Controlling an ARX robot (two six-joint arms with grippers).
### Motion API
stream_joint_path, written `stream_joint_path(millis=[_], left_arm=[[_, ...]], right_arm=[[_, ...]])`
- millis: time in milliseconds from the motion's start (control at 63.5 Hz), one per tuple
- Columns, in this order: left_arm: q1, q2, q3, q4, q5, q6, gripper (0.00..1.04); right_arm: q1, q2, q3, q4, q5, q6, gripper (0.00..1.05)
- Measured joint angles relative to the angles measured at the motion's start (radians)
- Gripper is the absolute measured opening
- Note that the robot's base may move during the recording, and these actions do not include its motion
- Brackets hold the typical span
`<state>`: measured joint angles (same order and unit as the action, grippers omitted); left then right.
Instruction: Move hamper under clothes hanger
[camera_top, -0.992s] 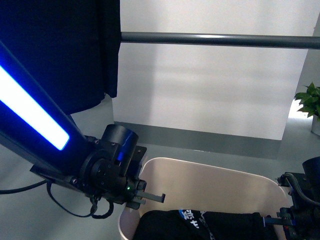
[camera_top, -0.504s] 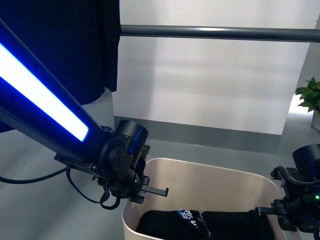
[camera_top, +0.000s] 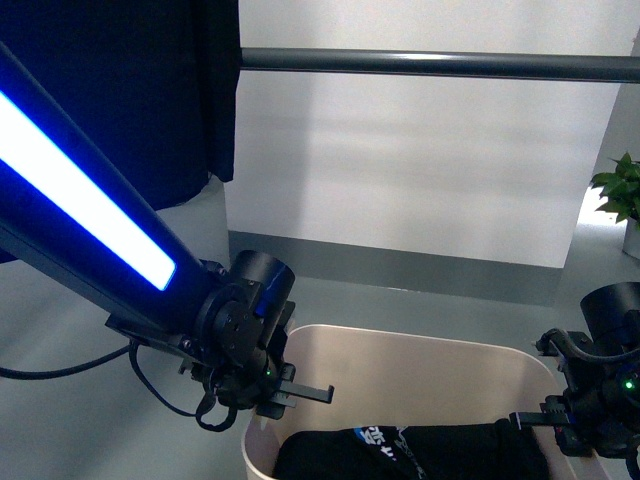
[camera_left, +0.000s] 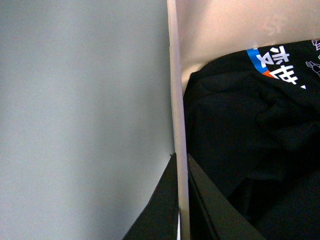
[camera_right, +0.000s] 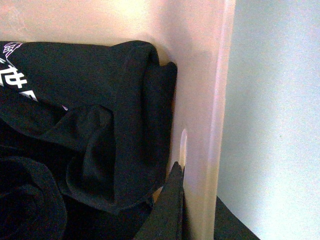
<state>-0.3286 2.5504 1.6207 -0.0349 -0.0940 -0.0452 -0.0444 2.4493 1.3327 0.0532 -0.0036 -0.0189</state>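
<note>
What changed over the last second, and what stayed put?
The left gripper and its arm shifted right, the right gripper rose, and the hamper now sits slightly lower in the front view. The clothes hanger bar edged up early on. Both grippers stayed clamped on the hamper's side walls, dark clothes inside.

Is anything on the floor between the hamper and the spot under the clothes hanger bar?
Nothing visible does. The floor between the hamper and the wall under the clothes hanger bar is bare; the dark garment hangs to the left, the plant stands far right. The left pincer and right pincer clamp its rim.
</note>
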Motion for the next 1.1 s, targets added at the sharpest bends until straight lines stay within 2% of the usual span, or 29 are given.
stream_joint_path(millis=[236, 1103], left_arm=[[0.003, -0.039, -0.095, 0.056, 0.016, -0.015, 0.04], [0.013, -0.073, -0.156, 0.092, 0.035, -0.010, 0.04]], right_arm=[[0.002, 0.011, 0.000, 0.032, 0.013, -0.003, 0.03], [0.021, 0.019, -0.051, 0.112, 0.010, 0.042, 0.03]])
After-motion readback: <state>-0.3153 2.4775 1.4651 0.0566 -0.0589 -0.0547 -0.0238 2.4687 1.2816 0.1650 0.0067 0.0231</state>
